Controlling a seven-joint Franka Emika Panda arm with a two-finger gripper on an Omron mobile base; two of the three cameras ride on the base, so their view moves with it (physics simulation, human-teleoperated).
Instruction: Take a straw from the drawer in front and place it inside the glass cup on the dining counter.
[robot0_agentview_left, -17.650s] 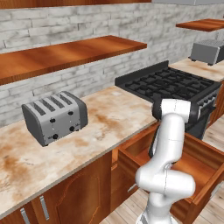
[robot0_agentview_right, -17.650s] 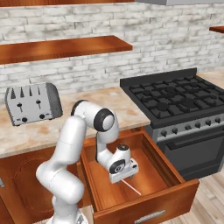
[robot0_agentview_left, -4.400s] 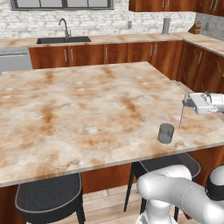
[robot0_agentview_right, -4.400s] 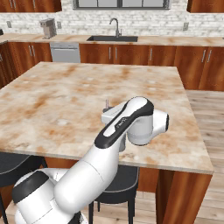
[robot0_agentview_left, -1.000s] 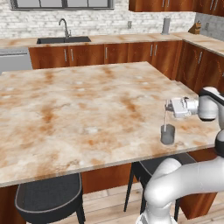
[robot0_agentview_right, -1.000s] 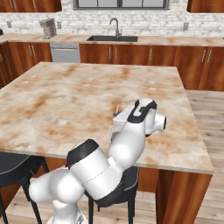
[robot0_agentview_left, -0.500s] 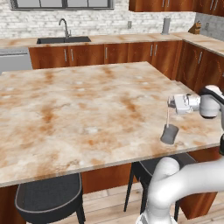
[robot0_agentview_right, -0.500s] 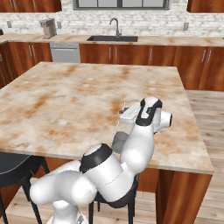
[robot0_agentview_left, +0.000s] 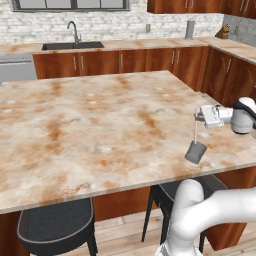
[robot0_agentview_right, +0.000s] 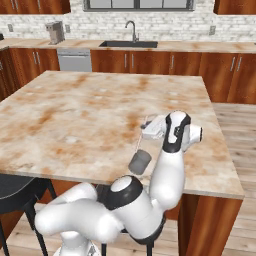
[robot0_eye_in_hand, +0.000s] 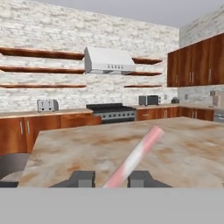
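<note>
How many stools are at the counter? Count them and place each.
2. One stool under the counter's near-left edge; another under its near-right edge, behind the arm. More may be hidden.

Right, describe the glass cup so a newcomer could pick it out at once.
Start at the large beige marble island counter with rust-brown veining in the middle of the kitchen and go to its near edge, at the corner by the white robot arm. There sits a short, smoky-grey translucent glass cup, tilted, with a thin pinkish-white straw rising from it. It is the only vessel on that counter.
</note>
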